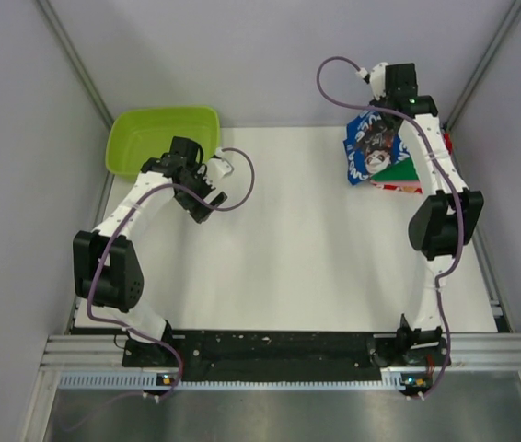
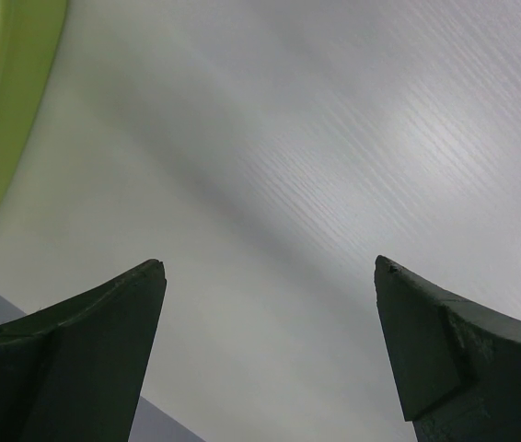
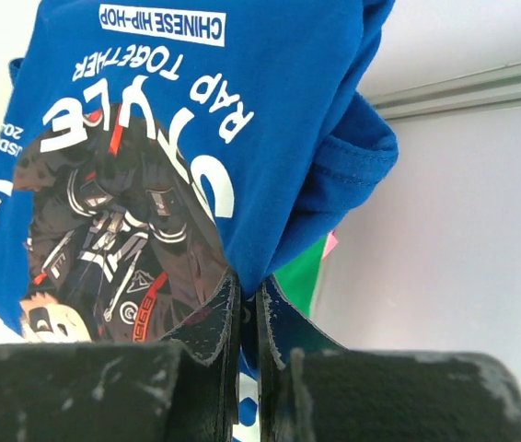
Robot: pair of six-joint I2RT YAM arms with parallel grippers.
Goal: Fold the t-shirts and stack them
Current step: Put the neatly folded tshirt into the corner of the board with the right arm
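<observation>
Here the blue t-shirt hangs over the folded green shirt and red shirt at the table's two o'clock corner. The right gripper has its fingers clamped tight on a fold of the blue cloth. The left gripper is spread wide, holding nothing, over bare tabletop. The lime tub stands at ten o'clock.

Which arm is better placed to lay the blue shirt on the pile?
The right arm. Its jaws are shut on the blue shirt, over the folded pile at the far right. The left arm has its jaws open above bare table beside the tub, far across.
</observation>
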